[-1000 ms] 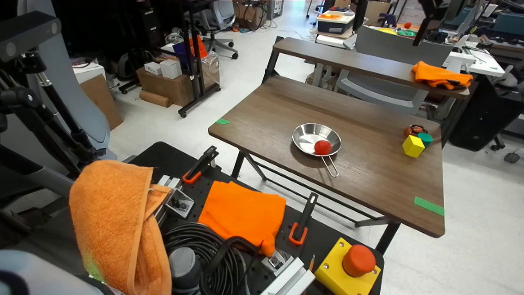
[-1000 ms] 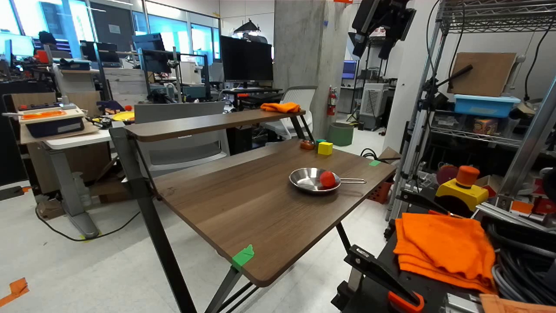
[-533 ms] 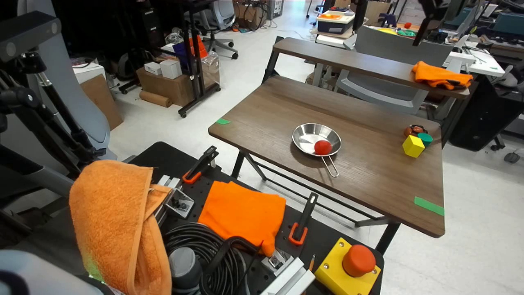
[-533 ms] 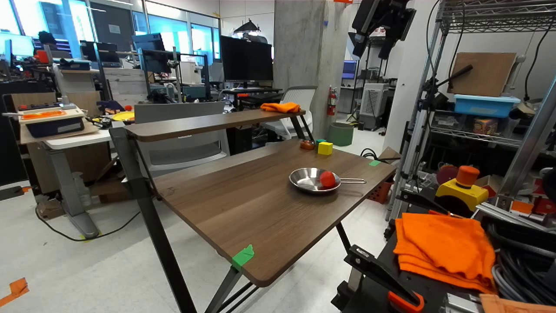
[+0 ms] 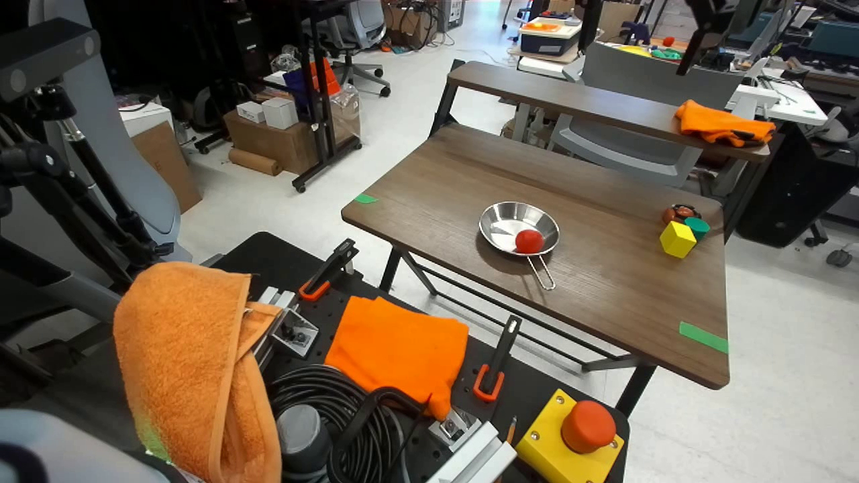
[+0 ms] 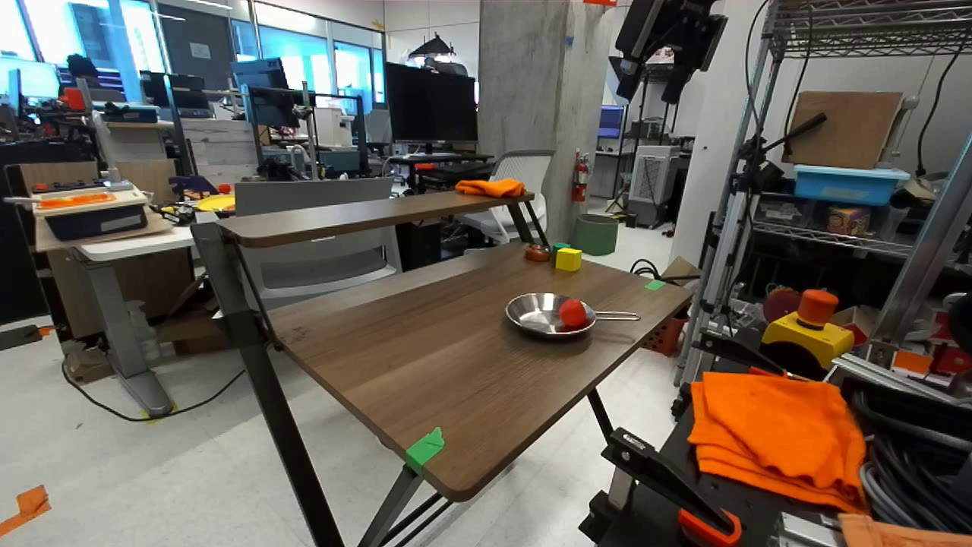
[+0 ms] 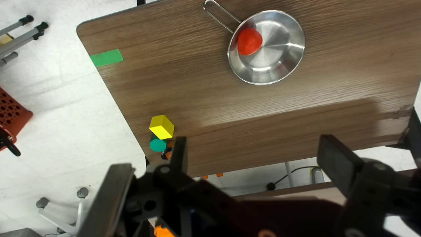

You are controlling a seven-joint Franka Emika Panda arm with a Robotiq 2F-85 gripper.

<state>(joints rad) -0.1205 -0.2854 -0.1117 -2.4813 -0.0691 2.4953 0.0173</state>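
Well below the pincer [image 7: 252, 146], on the brown table [image 6: 425, 342], sits a shiny metal pan [image 7: 284, 52] with a red ball-ish thing [image 7: 249, 41] inside, kinda off-center. Pincer's jaws are spread wide, btw. Also lower than it, well apart from the pan, there's a yellow block [image 7: 161, 126] right beside a green piece [image 7: 158, 145] and some brownish-orange thing [image 6: 537, 254]. An orange cloth [image 6: 491, 188] lies on the raised shelf [image 6: 357, 218], below pincer height too.

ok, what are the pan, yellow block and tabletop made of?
Pan: polished metal, probably stainless steel, given bright silvery reflections. Yellow block: matte-looking, maybe plastic or painted wood; solid colour, no obvious texture. Tabletop: brown wood grain with a soft sheen; laminate or real wood, can't tell.
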